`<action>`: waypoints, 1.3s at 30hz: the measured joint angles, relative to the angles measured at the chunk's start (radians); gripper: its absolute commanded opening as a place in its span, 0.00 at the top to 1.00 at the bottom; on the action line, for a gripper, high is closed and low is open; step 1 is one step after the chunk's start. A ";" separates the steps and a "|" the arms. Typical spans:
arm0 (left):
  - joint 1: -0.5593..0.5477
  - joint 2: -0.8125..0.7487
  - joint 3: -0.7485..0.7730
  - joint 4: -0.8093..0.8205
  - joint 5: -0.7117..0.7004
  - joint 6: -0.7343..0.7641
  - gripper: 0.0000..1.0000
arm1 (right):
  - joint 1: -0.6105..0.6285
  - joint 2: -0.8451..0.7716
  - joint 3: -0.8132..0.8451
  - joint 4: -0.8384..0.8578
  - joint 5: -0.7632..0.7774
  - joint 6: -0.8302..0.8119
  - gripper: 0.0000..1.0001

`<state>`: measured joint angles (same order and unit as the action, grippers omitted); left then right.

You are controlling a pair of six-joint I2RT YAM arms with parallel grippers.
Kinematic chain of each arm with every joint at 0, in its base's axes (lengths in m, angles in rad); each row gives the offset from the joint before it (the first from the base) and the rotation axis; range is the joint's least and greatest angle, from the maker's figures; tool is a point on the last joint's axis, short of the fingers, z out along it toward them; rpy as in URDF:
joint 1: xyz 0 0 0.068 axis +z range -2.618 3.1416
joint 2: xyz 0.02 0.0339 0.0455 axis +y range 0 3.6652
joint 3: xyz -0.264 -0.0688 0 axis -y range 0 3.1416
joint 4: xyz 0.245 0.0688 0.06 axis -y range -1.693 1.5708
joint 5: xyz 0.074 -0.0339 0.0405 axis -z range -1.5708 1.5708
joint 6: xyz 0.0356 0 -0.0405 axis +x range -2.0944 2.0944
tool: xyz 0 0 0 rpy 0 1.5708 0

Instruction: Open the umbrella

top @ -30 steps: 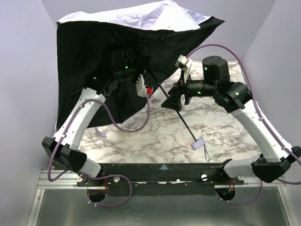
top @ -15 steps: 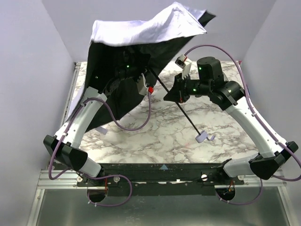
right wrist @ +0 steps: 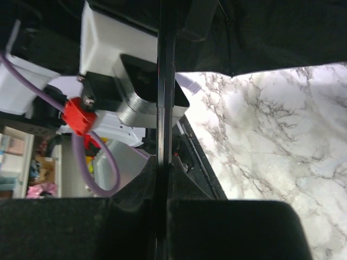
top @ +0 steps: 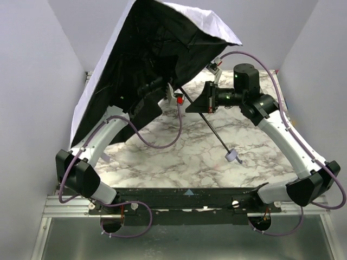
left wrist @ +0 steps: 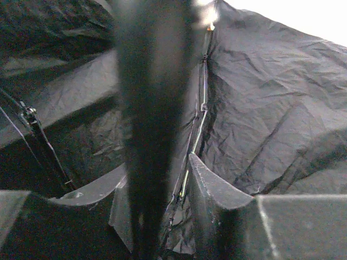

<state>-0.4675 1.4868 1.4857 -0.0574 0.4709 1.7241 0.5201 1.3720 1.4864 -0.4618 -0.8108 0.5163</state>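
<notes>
- The umbrella (top: 157, 49) stands spread and steeply tilted over the far-left corner of the marble-patterned bench (top: 162, 162). Its black lining faces the arms, and its pale outer fabric shows along the left and top edges.
- Its thin black shaft (top: 214, 132) slants from under the canopy toward the middle of the bench. It ends at the small pale handle (top: 233, 156), nearer the near edge; whether the handle touches the bench cannot be told.
- The right arm (top: 282, 135) reaches in from the near-right corner, its jaws clenched on the shaft partway along, as the right wrist view confirms.
- The left arm (top: 100, 138) rises from the near-left corner and vanishes under the canopy. In the left wrist view its jaws flank a blurred dark bar, with the lining and ribs behind; whether they are clamped on it cannot be told.
</notes>
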 measured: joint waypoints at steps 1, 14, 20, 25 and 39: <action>-0.002 0.000 -0.019 0.034 -0.003 -0.005 0.56 | -0.008 0.000 -0.010 0.016 -0.014 0.022 1.00; -0.073 -0.034 -0.176 0.221 -0.122 -0.042 0.41 | -0.050 -0.002 -0.049 0.096 -0.062 0.131 1.00; -0.119 -0.095 -0.234 0.212 -0.253 -0.055 0.36 | -0.058 -0.014 -0.061 0.092 -0.100 0.134 1.00; -0.155 -0.114 -0.245 0.187 -0.372 -0.082 0.25 | -0.072 -0.019 -0.065 0.088 -0.100 0.150 1.00; -0.203 -0.116 -0.219 0.108 -0.566 -0.142 0.38 | -0.104 -0.022 -0.096 0.151 -0.116 0.223 1.00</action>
<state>-0.6708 1.3708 1.2667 0.0502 -0.0948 1.5826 0.4164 1.3499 1.3907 -0.3111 -0.9268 0.7391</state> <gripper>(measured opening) 0.727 0.057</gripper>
